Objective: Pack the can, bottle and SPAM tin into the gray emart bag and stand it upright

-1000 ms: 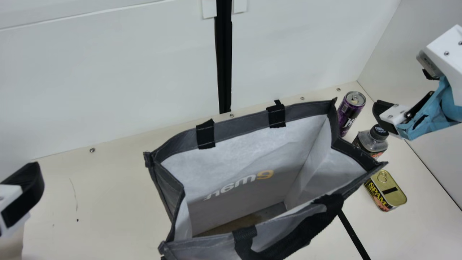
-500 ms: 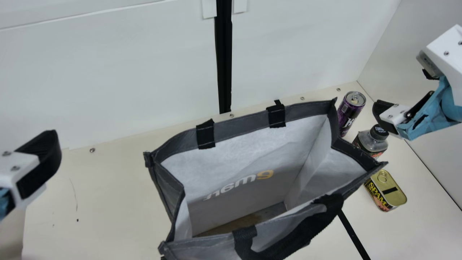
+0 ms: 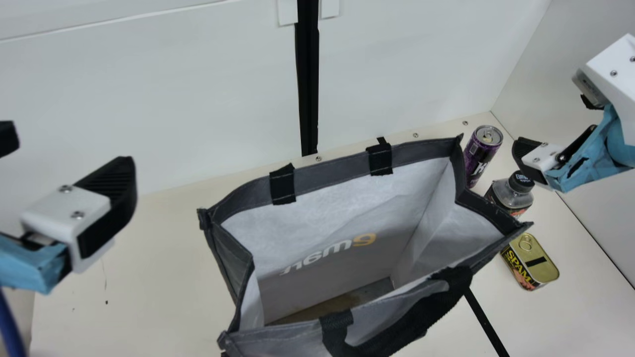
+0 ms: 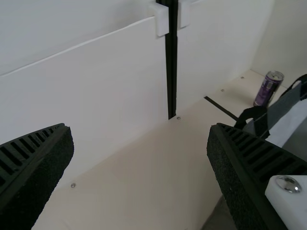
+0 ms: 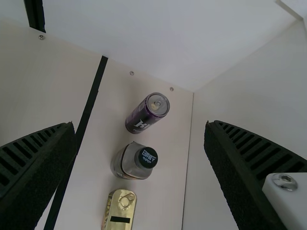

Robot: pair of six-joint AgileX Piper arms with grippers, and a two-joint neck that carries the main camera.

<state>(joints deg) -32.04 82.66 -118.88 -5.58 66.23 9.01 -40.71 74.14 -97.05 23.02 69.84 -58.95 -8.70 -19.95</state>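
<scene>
Downward main view (can in all three).

Jaws are chunky black bits with ribbed faces, on white blocks with shiny screws. Crinkly light-blue wrap behind those, plus an angular white housing and a grey module on the right arm.

Main view: light is moderate, diffuse and even across the white panels, with shade deepening inside the bag. Both wrist views read dimmer; soft, faint shadow lies beside the bottle.
</scene>
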